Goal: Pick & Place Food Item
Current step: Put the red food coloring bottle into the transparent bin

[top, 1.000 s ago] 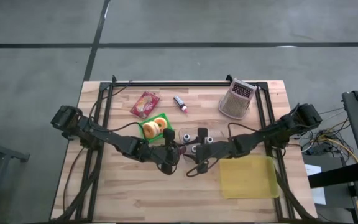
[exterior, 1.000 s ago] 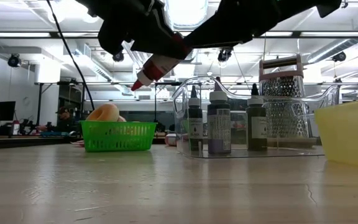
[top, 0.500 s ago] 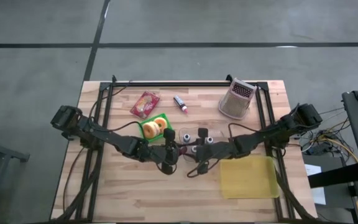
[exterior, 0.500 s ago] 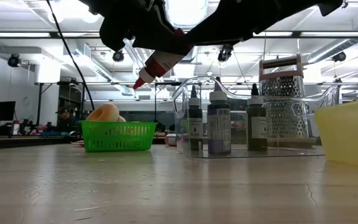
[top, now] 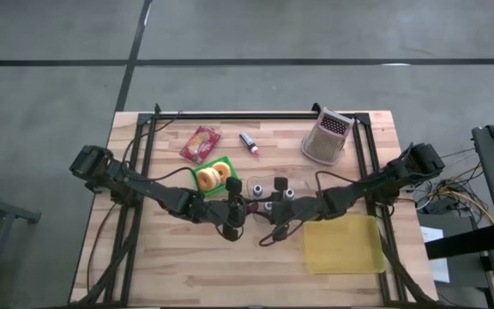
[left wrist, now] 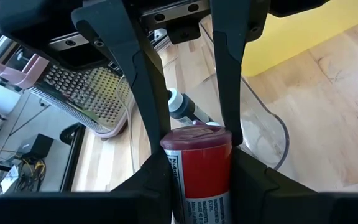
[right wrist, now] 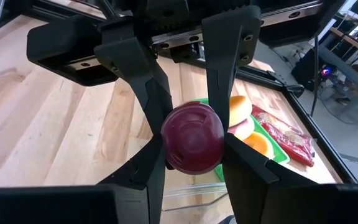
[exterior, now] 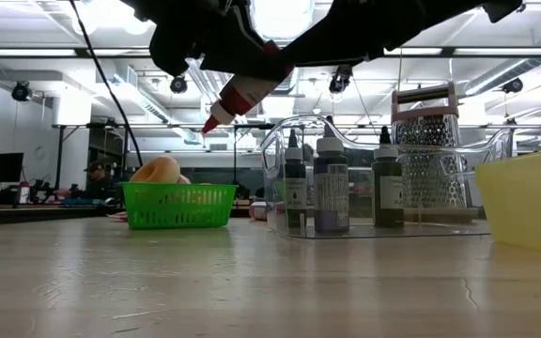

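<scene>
Left wrist view: red bottle (left wrist: 199, 163) between fingers (left wrist: 133, 93).

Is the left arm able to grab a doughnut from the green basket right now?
Probably not yet: the left gripper is shut on the red bottle, so it is occupied. The green basket itself sits close by, uncovered.

Overhead view straight down, low view table-level, wrist views close, all sharing red bottle (exterior: 243, 96).

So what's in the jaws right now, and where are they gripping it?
Both grippers hold one red bottle in mid-air above the table: the left gripper clamps its labelled body, the right gripper its dark red bottom end.
</scene>
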`<state>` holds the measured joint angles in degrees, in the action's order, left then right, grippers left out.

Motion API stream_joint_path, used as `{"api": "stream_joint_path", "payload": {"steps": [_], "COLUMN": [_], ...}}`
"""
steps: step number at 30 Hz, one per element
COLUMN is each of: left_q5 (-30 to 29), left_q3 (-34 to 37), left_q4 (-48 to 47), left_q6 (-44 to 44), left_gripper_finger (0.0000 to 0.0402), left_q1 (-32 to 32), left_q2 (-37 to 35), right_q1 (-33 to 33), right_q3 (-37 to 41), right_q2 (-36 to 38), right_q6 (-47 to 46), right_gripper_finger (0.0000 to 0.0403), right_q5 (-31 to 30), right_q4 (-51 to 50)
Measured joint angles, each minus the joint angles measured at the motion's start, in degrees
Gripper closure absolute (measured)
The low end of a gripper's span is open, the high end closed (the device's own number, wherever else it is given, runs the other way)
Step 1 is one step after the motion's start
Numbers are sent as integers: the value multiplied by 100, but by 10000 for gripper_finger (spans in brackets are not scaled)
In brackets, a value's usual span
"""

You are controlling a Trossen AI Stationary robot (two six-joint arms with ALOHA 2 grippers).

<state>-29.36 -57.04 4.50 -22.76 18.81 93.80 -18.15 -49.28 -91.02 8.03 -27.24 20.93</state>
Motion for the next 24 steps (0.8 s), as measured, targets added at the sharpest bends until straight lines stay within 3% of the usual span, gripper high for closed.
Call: {"api": "stream_joint_path", "payload": {"steps": [18, 19, 21, 24], "left_q5": [20, 4, 79, 173], "left_q3": [-26, -23, 19, 28], "left_q4": [-784, -866, -1293, -1465], "left_q6": [168, 216, 266, 417], "left_gripper_finger": [238, 233, 223, 208], "left_q1": [104, 107, 114, 153], "left_q2": [-123, -169, -282, -383], "right_q1": [7, 7, 0, 25], "right_q3": [0, 0, 7, -8], "right_q2": [-24, -24, 3, 31], "right_q6": [13, 23, 15, 1], "right_gripper_finger": [290, 298, 368, 398], "right_q5": [-169, -232, -370, -423], "right_q4": [114, 128, 196, 217]}}
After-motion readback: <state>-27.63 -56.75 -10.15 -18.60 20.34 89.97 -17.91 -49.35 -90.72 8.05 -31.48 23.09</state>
